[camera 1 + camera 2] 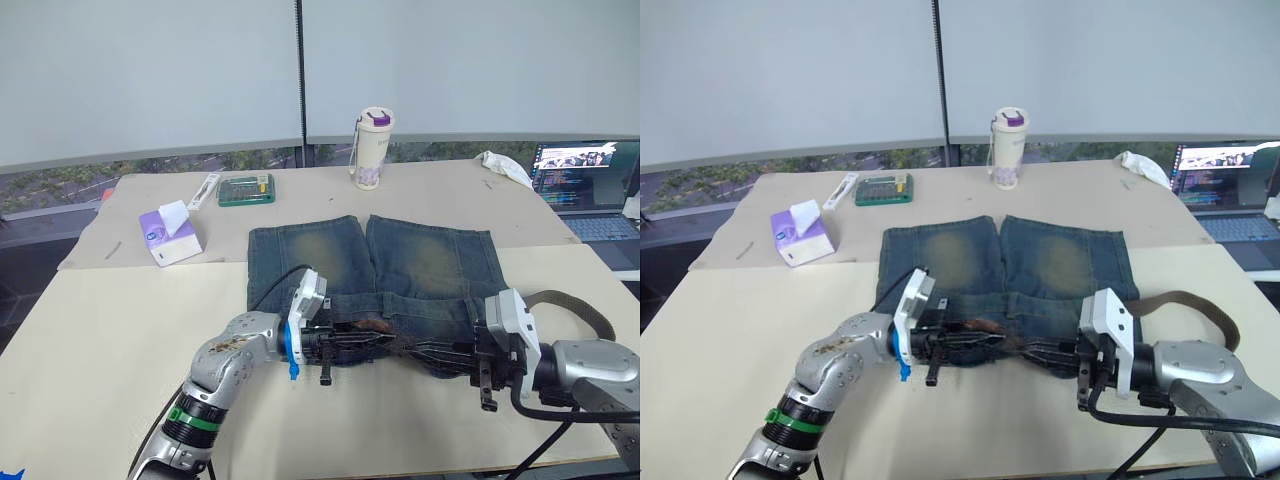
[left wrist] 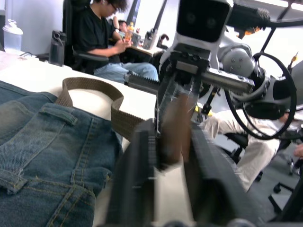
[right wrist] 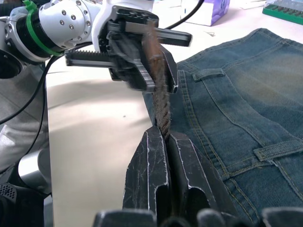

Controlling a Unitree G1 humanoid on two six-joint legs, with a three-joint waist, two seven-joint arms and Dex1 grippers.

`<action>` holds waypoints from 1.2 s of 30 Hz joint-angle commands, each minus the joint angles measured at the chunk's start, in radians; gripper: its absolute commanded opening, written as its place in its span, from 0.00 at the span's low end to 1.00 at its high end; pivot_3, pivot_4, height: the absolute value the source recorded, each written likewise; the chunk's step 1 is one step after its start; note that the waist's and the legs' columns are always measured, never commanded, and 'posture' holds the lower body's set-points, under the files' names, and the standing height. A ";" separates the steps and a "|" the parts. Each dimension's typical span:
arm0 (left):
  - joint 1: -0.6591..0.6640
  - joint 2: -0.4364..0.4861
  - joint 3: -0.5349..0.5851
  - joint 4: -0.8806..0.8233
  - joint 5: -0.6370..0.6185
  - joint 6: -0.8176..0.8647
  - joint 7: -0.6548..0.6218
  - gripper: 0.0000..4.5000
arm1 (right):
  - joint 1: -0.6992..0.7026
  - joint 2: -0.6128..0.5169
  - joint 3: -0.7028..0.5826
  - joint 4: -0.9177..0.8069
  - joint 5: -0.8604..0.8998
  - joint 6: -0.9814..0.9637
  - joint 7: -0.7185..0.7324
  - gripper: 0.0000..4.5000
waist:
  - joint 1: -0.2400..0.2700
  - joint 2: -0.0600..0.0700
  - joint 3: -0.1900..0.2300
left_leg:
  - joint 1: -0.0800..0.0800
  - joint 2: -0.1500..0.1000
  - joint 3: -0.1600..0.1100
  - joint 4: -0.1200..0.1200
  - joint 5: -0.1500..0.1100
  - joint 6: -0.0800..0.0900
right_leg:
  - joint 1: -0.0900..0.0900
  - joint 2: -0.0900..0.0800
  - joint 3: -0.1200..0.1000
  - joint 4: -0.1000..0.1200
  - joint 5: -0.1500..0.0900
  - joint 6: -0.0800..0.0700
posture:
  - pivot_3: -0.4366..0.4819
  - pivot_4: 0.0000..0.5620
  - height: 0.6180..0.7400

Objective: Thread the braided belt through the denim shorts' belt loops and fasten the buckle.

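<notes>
Left eye view: denim shorts [image 1: 375,270] are laid flat on a cream table [image 1: 100,330], waistband toward the robot, legs pointing away. A braided belt [image 3: 161,101] is stretched along the waistband, its long axis running side to side between the two grippers. The left gripper [image 1: 328,348] is seen closing on one part of the strap, and the right gripper [image 3: 163,137] is closed tightly on another, as shown in the right wrist view. The remaining strap is looped out past the right arm onto the table. A belt loop [image 3: 208,74] is seen just beside the taut strap. The buckle cannot be made out. A tissue box [image 1: 170,232] and a lidded cup [image 1: 372,148] stand well apart, behind the shorts.
</notes>
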 commanded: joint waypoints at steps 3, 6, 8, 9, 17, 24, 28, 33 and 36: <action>-0.004 -0.030 0.052 -0.021 -0.114 0.141 0.075 0.00 | 0.017 -0.013 -0.079 -0.040 0.080 0.074 -0.063 0.17 | 0.000 0.000 0.000 | 0.000 0.000 0.000 0.000 0.000 0.000 | 0.000 0.000 0.000 0.000 0.000 0.000 | 0.48 0.27 1.00; -0.015 -0.051 0.065 0.000 -0.118 0.171 0.121 0.00 | 0.041 -0.002 -0.204 -0.037 0.166 0.112 -0.109 0.38 | 0.002 0.000 0.000 | -0.001 0.000 0.000 0.001 0.000 0.000 | 0.000 0.000 0.000 0.000 0.000 0.000 | 0.48 0.27 1.00; -0.037 -0.098 0.098 0.033 -0.141 0.206 0.199 0.00 | 0.059 0.021 -0.305 -0.045 0.272 0.135 -0.170 0.54 | 0.006 0.000 0.000 | -0.002 0.000 0.000 0.001 0.000 0.000 | 0.000 0.000 0.000 0.000 0.000 0.000 | 0.48 0.27 1.00; -0.049 -0.126 0.122 0.051 -0.161 0.235 0.248 0.00 | 0.075 0.035 -0.350 -0.063 0.348 0.146 -0.206 0.61 | 0.008 0.000 0.000 | -0.002 0.000 0.000 0.001 0.000 0.000 | 0.000 0.000 0.000 0.000 0.000 0.000 | 0.48 0.27 1.00; -0.067 -0.236 0.261 0.060 -0.373 0.446 0.432 0.00 | 0.320 0.281 -0.145 -0.304 0.466 0.116 -0.457 0.99 | 0.010 0.000 -0.001 | -0.010 0.001 -0.004 0.002 0.000 0.001 | -0.002 0.001 0.000 0.001 0.000 0.001 | 0.48 0.27 1.00; -0.065 -0.238 0.295 0.066 -0.433 0.511 0.489 0.00 | 0.325 0.556 0.102 -0.153 0.138 -0.071 -0.552 0.99 | 0.000 0.001 -0.003 | -0.005 -0.002 -0.004 0.003 0.002 -0.003 | -0.003 0.000 0.001 0.001 -0.002 0.007 | 0.48 0.27 1.00; -0.051 -0.232 0.288 0.056 -0.433 0.508 0.493 0.00 | 0.277 0.718 0.071 -0.113 0.232 -0.196 -0.582 0.99 | 0.009 -0.002 -0.008 | -0.008 0.000 -0.019 -0.002 0.008 -0.014 | -0.004 0.005 -0.003 0.000 0.000 0.003 | 0.48 0.27 1.00; -0.049 -0.234 0.285 0.057 -0.416 0.480 0.496 0.00 | 0.282 0.721 0.066 -0.106 0.244 -0.211 -0.543 0.99 | 0.012 0.001 -0.009 | -0.011 -0.001 -0.030 -0.008 0.010 -0.017 | -0.006 0.007 -0.002 0.000 -0.001 0.000 | 0.48 0.27 1.00; -0.043 -0.237 0.287 0.053 -0.421 0.477 0.501 0.00 | 0.262 0.714 0.068 -0.102 0.251 -0.213 -0.546 0.99 | 0.012 0.001 -0.009 | -0.011 -0.003 -0.030 -0.008 0.011 -0.015 | -0.004 0.007 -0.004 0.000 -0.001 0.001 | 0.48 0.27 1.00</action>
